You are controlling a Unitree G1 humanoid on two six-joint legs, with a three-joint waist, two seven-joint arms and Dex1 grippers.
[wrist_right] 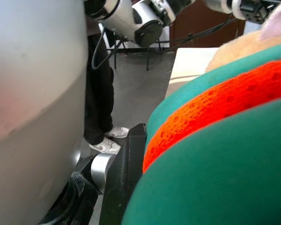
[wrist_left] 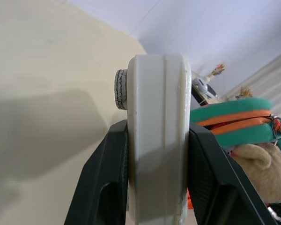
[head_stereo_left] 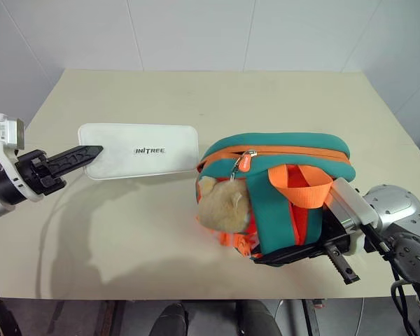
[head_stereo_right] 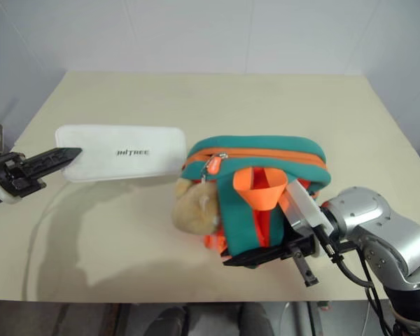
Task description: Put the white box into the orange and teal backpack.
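With the zipper open, the box (head_stereo_left: 138, 150) has somewhere to go, so I judge the step in hand is to bring it to the backpack (head_stereo_left: 276, 192) and put it in. Seen from the head, the left gripper (head_stereo_left: 91, 152) at the left edge is clamped on the box's short end, holding it flat in the upper left of the frame, well clear of the table (head_stereo_left: 217, 91). At lower right, the right gripper (head_stereo_left: 339, 260) sits at the backpack's lower edge, closed on its teal and orange trim. A plush toy (head_stereo_left: 225, 203) hangs at mid-frame, on the front of the bag. The zipper pull (head_stereo_left: 244, 162) lies along the top seam; it is already drawn back.

From the left wrist, both black fingers (wrist_left: 103, 183) press the box (wrist_left: 158, 136) edge-on; a straight, level push looks best.

From the right wrist, teal and orange webbing (wrist_right: 215, 122) crowds the right side; a person's shoes (wrist_right: 107, 140) stand on the floor at left.
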